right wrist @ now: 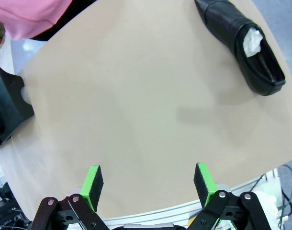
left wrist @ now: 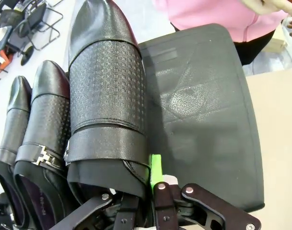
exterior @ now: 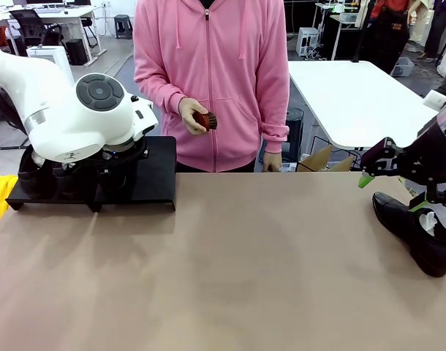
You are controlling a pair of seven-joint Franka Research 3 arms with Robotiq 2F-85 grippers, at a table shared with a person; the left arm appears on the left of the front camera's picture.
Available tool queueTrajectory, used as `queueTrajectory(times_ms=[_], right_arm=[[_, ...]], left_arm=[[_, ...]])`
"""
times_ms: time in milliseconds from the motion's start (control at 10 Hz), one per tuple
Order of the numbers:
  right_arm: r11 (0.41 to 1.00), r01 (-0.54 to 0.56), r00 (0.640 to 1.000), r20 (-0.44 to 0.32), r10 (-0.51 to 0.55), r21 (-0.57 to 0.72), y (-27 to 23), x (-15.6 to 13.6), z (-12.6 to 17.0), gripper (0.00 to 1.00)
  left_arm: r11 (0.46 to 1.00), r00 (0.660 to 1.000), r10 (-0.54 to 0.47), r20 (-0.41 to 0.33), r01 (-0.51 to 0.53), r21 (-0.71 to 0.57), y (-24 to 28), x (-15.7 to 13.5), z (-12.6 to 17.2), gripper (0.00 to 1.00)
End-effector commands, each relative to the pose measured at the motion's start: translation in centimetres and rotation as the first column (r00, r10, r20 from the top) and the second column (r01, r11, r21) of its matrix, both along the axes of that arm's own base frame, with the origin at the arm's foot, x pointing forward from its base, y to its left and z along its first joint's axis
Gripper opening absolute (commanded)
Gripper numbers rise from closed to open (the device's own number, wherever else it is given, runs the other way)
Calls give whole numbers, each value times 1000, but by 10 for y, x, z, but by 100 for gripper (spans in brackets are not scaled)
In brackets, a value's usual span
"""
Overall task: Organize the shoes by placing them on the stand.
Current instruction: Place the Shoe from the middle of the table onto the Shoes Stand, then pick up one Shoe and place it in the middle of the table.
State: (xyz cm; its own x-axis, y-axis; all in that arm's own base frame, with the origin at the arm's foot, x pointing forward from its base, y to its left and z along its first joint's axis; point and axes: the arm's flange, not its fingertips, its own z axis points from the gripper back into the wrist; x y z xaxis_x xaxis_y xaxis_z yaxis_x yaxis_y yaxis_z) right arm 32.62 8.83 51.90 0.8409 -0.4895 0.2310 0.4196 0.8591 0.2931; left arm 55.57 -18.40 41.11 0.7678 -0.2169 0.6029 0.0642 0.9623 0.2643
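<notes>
Left wrist view: our left tool (left wrist: 143,175) grips a glossy black leather shoe (left wrist: 107,96) by its collar, stiffest there we judge; right tool (right wrist: 148,182) wide.

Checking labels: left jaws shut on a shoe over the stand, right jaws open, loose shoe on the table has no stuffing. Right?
No. The loose shoe on the table has white paper stuffing inside, per the right wrist view. The rest is right.

White arm (exterior: 62,110); black right gripper (right wrist: 148,175) (green pads (right wrist: 92,184)).
</notes>
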Motion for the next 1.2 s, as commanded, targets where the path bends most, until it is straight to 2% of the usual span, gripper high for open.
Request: queueTrajectory(times_ms=[0,100,500,600,1100], right_arm=[[1000,-17,1000,13,17,0,-1,2,0,100],[1000,-17,1000,13,17,0,-1,2,0,100],[1000,-17,1000,13,17,0,-1,2,0,100],[1000,-17,1000,13,17,0,-1,2,0,100],[1000,-17,1000,13,17,0,-1,2,0,100]], left_arm=[[1000,1000,27,0,-27,-15,3,1,-3,41],[999,999,36,6,-36,-19,5,0,-2,55],[996,997,52,55,-48,-72,7,-12,12,55],[1000,1000,21,6,-21,-16,3,1,1,55],[1000,1000,21,6,-21,-16,3,1,1,55]])
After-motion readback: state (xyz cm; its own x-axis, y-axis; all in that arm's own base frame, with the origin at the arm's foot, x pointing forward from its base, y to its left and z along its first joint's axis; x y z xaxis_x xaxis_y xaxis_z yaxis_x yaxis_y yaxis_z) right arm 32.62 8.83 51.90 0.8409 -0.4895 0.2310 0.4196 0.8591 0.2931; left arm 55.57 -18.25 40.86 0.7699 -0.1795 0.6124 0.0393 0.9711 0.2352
